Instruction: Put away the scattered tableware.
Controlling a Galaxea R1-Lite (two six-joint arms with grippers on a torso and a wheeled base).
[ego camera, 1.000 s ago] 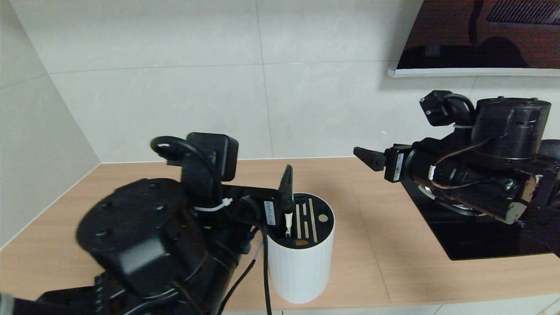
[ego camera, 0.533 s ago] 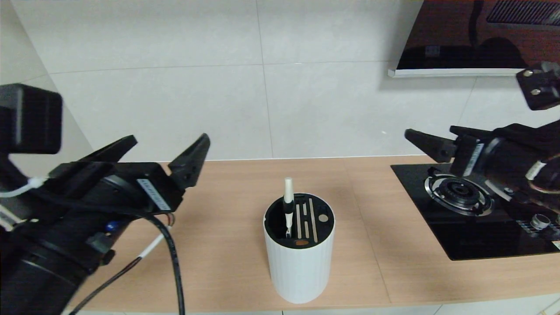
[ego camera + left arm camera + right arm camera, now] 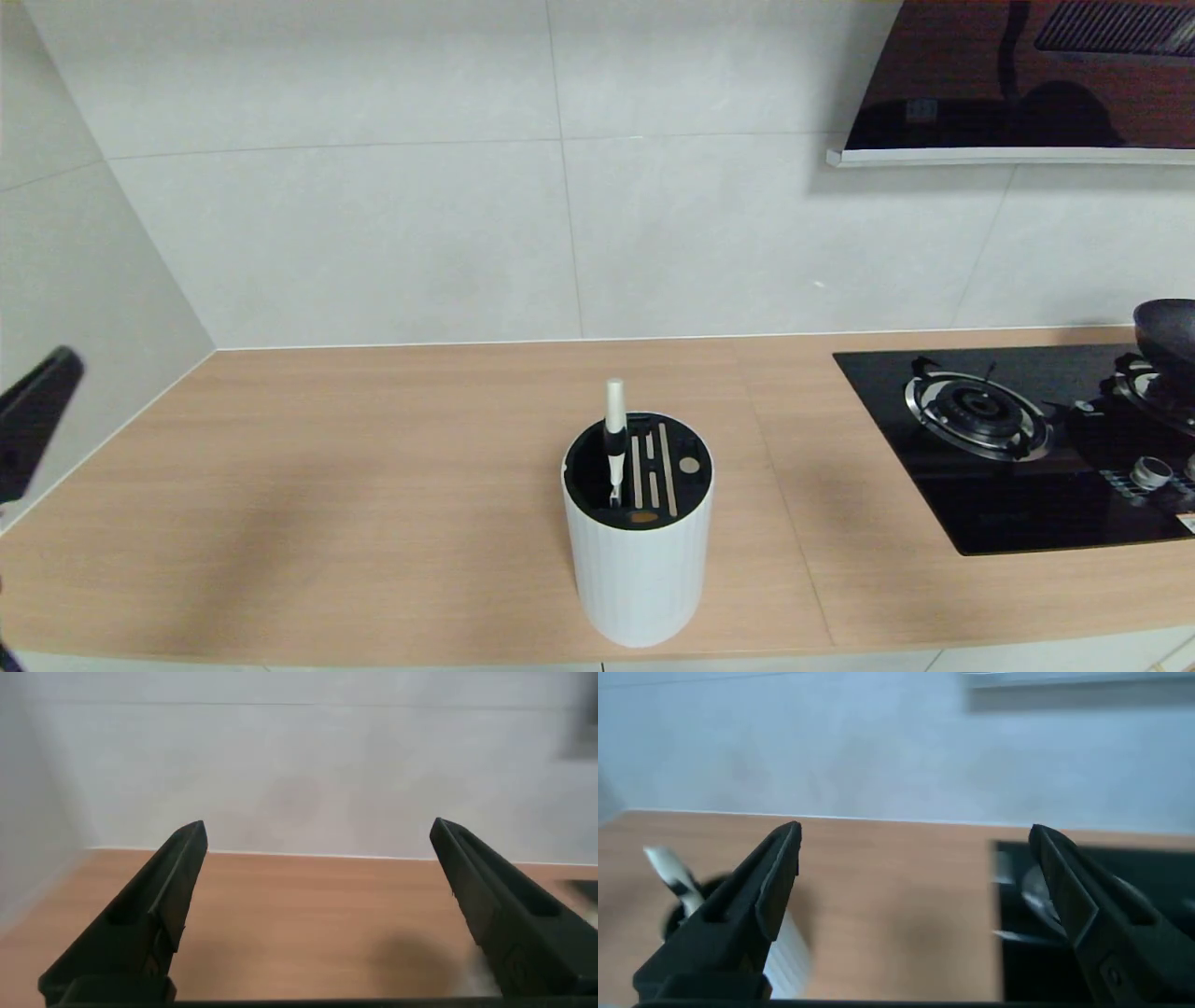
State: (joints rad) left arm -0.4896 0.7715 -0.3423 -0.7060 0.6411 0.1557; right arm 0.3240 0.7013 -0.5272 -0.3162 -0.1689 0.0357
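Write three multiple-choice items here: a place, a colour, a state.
1. Where is the white-handled utensil? A in the holder; B on the floor; C in a bowl.
2. What colour is the holder's wall? A red; B white; C green.
3. How is the left pincer? A shut on a fork; B shut, empty; C open.
Key: 1A, it stands upright in the black top; 2B, the ribbed wall is white; 3C, its fingers stand wide apart.
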